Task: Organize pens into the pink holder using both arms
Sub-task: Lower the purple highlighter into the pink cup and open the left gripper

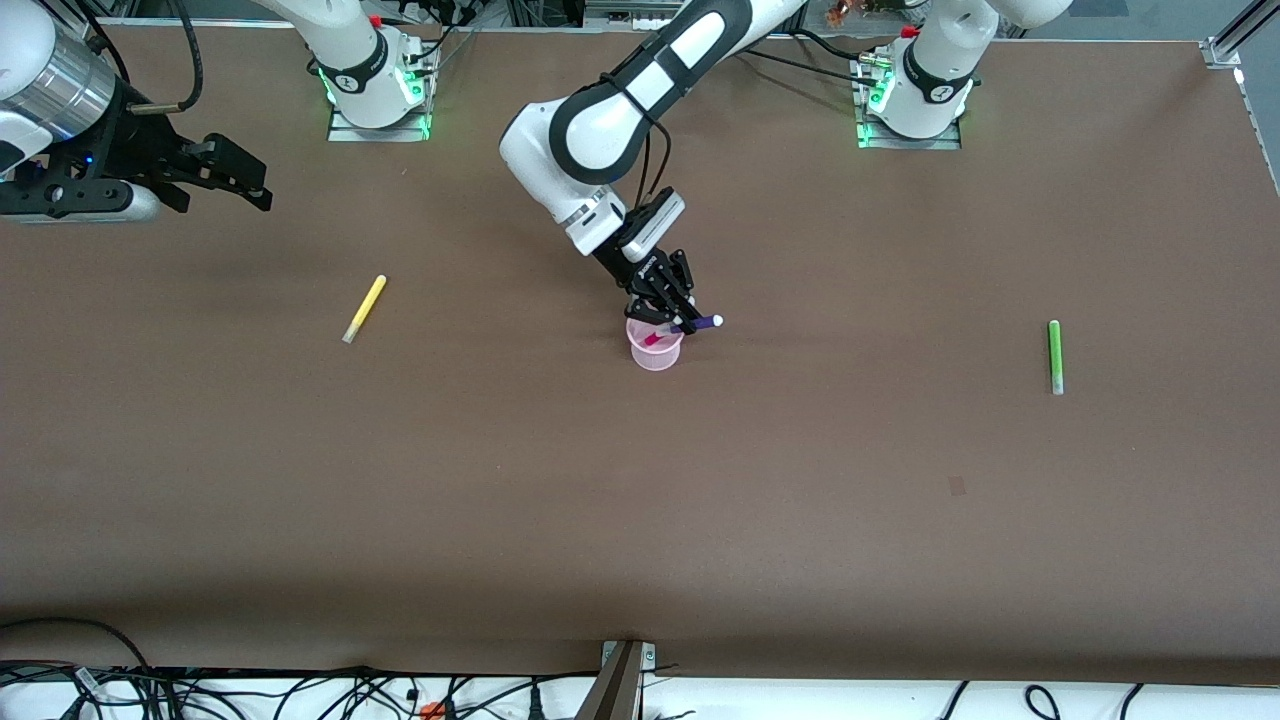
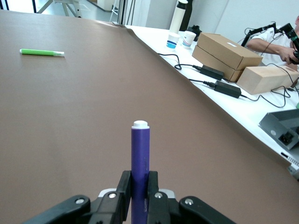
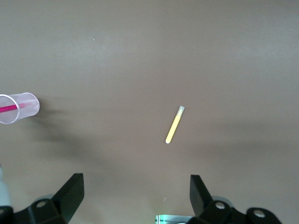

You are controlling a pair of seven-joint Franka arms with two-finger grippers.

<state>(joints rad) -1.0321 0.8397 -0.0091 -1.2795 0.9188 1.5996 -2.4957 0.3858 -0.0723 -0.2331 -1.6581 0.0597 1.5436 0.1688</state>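
Left gripper (image 1: 672, 318): clamping slim purple marker pen (image 1: 700, 323) over translucent pink plastic cup holder (image 1: 656, 348), for dropping in. Right gripper (image 1: 225, 172): spread wide, waiting above the table's right-arm end.

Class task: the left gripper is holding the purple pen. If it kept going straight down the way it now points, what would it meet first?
Most likely the pink holder: the left gripper, shut on the purple pen, hangs just over its rim, where the magenta pen already sits. Exact alignment is hard to judge.

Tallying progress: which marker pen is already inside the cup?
The magenta-pink marker pen, inside the translucent pink plastic cup; the others are outside.
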